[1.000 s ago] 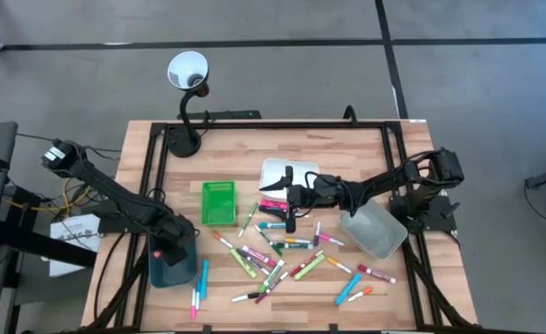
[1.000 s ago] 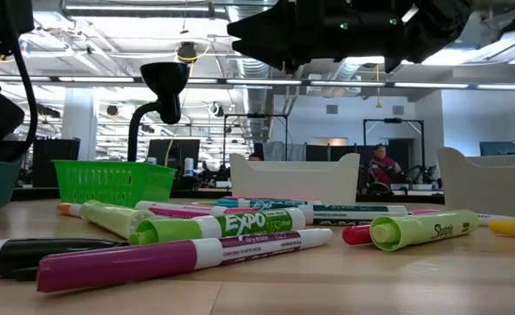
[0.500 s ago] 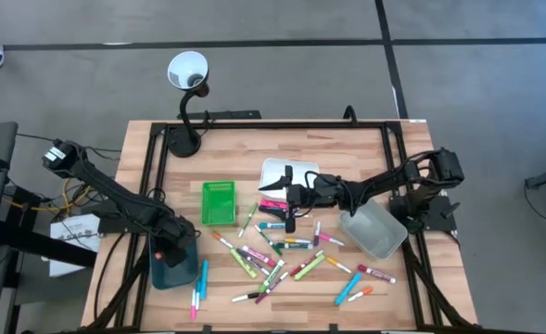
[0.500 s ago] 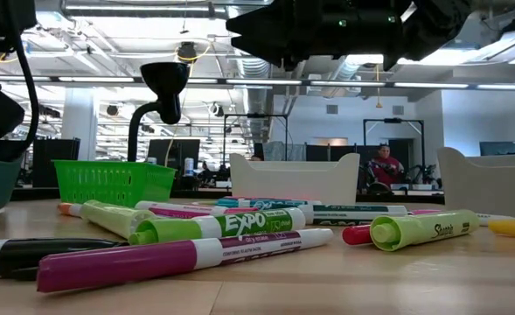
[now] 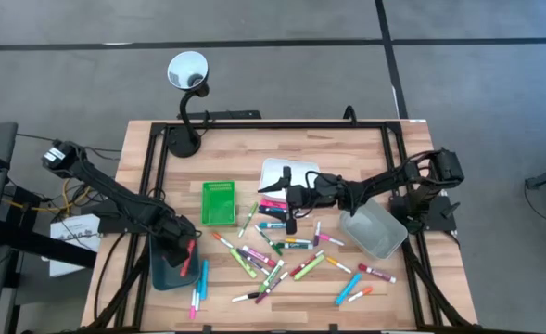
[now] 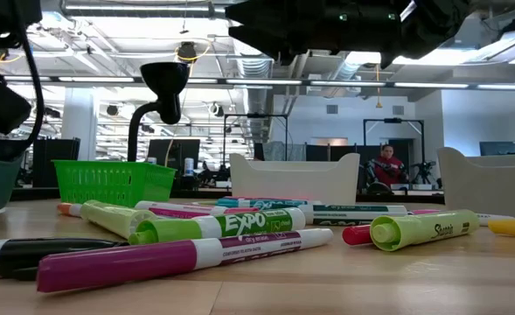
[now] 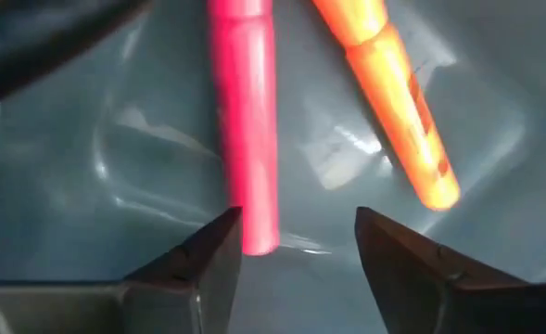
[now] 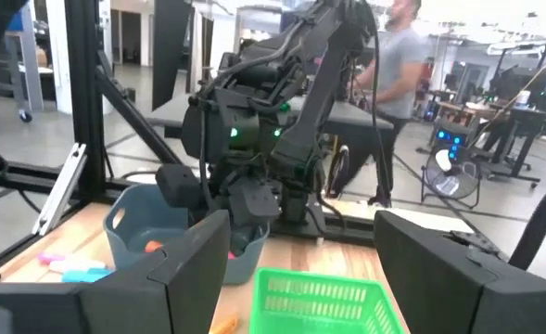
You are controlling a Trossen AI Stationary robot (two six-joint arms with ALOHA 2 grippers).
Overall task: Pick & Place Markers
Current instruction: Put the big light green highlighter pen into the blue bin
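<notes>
Markers (image 5: 277,252) scattered across the middle of the wooden table (image 5: 365,167), a few more near the teal tray (image 5: 161,272) at the left edge; a pink marker (image 7: 247,139) and an orange marker (image 7: 393,102) lying loose inside that tray. Probably light, stiff, smooth-barrelled, prone to rolling; best pinched across the barrel near mid-length. Left gripper (image 7: 296,250) low over the teal tray, fingers half open, empty, pink marker just beyond the tips. Right gripper (image 5: 289,206) hovering above the far side of the pile, beside the white tray (image 5: 274,171), fingers wide apart, nothing held. Green tray (image 5: 219,202) left of the pile, clear grey tray (image 5: 374,232) to its right.
</notes>
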